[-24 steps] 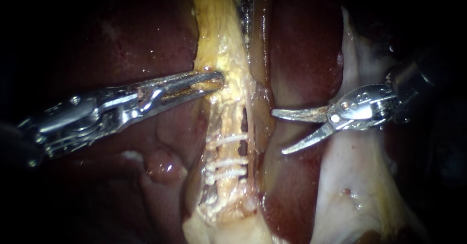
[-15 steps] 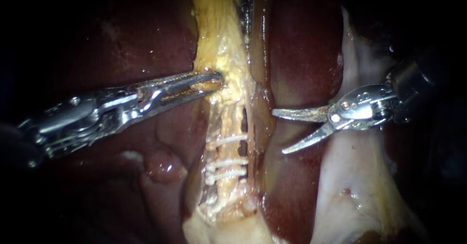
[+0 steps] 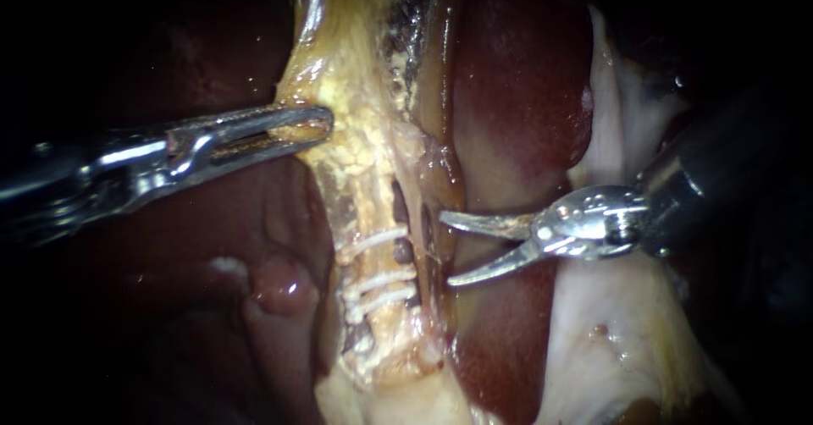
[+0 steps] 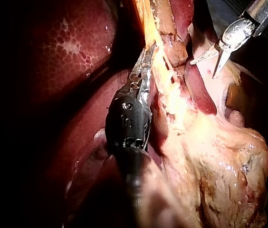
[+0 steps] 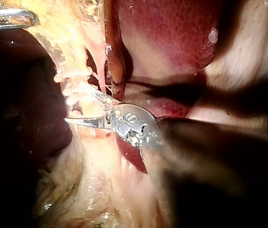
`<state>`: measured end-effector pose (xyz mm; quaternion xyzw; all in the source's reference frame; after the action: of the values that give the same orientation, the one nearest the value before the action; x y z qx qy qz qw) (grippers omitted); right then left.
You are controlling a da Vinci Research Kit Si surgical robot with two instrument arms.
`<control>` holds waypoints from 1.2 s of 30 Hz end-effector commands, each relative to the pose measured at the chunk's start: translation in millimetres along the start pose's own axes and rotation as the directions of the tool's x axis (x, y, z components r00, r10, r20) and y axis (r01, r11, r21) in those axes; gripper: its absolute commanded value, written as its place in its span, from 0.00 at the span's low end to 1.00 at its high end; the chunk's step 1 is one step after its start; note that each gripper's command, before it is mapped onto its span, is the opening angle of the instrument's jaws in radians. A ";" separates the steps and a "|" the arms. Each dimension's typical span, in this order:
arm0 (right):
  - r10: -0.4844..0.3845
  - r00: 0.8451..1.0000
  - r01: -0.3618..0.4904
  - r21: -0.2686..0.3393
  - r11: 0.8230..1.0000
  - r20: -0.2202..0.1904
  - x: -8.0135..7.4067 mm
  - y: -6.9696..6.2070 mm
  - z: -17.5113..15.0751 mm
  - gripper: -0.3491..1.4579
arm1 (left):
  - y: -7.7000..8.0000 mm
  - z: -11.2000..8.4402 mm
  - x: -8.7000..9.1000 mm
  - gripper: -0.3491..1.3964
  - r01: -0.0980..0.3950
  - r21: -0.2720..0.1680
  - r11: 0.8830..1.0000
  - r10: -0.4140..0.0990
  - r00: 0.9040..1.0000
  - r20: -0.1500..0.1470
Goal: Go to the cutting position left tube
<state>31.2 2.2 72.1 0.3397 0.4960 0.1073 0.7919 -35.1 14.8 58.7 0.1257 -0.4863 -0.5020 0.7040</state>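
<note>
Liver (image 3: 517,95): dark red and wet, filling the field on both sides of a central strip.

Pale tissue (image 3: 610,340): a broad whitish mass on the right, near side, lying under the right instrument's shaft.

Strip (image 3: 364,137): yellow, fatty tissue running from far to near down the middle. Dark windows open through it lower down, where the left tube (image 3: 373,218) is laid bare as a pale column.

Left instrument (image 3: 326,123): comes in from the left. Its long jaws are closed on the left edge of the strip, far of the windows, with yellow tissue clamped between them (the left wrist view shows the same hold).

Right instrument (image 3: 445,249): comes in from the right over the liver. Its two curved blades stand apart in a moderate V with nothing gripped. The tips point left and lie just right of the left tube, one level with the far clip and the other with the near pair. Whether a tip touches the tissue cannot be told.

Clips (image 3: 378,281): three white clips cross the left tube, one farther off and two close together nearer, with a bare stretch of tube between the one and the pair.
</note>
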 end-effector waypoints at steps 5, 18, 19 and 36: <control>0.034 0.999 -0.034 0.052 0.998 0.013 -0.9 0.7 2.4 0.96 | -0.7 -0.9 -0.5 0.00 0.000 -0.004 1.000 0.000 1.000 0.008; 0.083 0.995 -0.087 0.071 0.994 0.058 -3.8 3.2 5.0 0.96 | -3.0 -2.1 -0.8 0.00 -0.007 -0.010 1.000 0.007 1.000 0.021; 0.089 0.994 -0.093 0.071 0.993 0.059 -3.9 3.4 5.0 0.96 | -3.1 -2.2 -0.8 0.00 -0.013 -0.010 1.000 0.013 1.000 0.021; 0.061 0.997 -0.068 0.147 0.987 0.048 -3.9 4.5 7.2 0.94 | -3.8 -2.4 -0.9 0.00 -0.012 -0.004 1.000 0.012 1.000 0.019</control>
<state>36.3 0.3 79.7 0.4236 0.4765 0.0812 0.7661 -35.4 13.0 54.5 0.1165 -0.4929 -0.4998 0.7027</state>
